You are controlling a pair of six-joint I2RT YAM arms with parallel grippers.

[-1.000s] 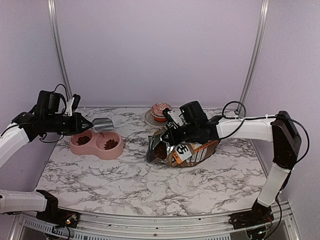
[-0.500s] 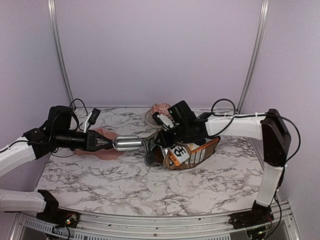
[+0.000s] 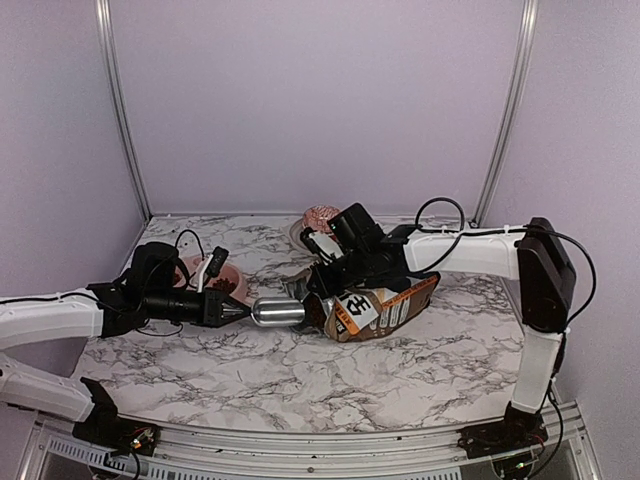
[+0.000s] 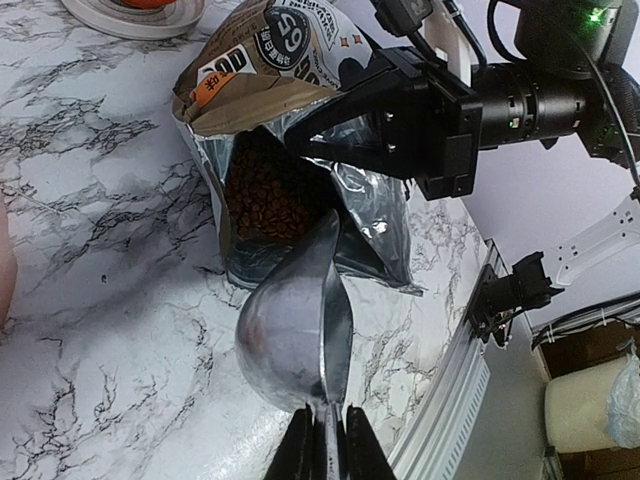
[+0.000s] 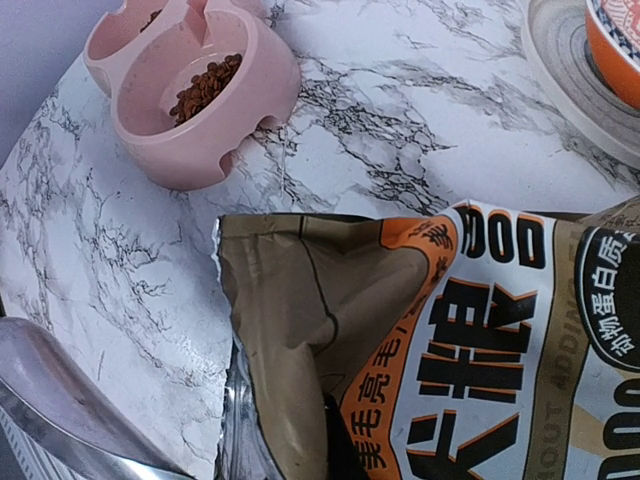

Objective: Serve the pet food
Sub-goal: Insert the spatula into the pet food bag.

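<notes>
The pet food shows as dark kibble inside the open printed bag [image 4: 265, 195] and in the pink double bowl [image 5: 205, 85]. My left gripper [image 3: 235, 311] is shut on the handle of a metal scoop [image 3: 278, 312]. In the left wrist view the scoop [image 4: 290, 320] is turned on edge, with its tip at the bag's foil mouth. My right gripper [image 3: 322, 283] is shut on the bag's upper lip and holds the mouth open. In the right wrist view only a dark fingertip [image 5: 340, 440] shows against the bag [image 5: 450, 330].
The pink bowl [image 3: 228, 283] stands at the left, partly behind my left arm. An orange bowl with a patterned inside on a plate [image 5: 560, 60] stands behind the bag. The table's near edge rail [image 4: 455, 400] lies well away from the scoop.
My left arm has swung from above the bowl to the right and toward the near edge, carrying the scoop to the bag's mouth. My right gripper has shifted the bag's lip slightly left.
</notes>
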